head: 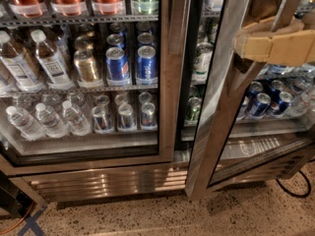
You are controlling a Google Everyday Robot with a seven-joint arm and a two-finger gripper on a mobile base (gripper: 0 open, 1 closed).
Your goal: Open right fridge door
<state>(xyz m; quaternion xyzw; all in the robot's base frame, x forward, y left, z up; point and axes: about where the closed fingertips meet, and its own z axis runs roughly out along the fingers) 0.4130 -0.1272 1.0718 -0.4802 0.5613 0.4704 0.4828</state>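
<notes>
- The right fridge door (219,117) stands ajar, its steel frame swung out from the cabinet, beside the shut left door (170,58).
- My gripper (268,45) sits high at that frame's edge; whether it clasps the frame, I cannot tell.
- Step in hand: widening the swing. Next, I probably pull outward along the hinge's arc.

Bright shelves (98,88), glary grille (103,183), tool (275,45) upper right

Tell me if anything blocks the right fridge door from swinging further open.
Nothing visible does. The steel-framed glass right fridge door stands ajar, with the robot's tan hand at its upper part. Only a black cable lies on the floor at lower right, seemingly below the door's swing.
</notes>
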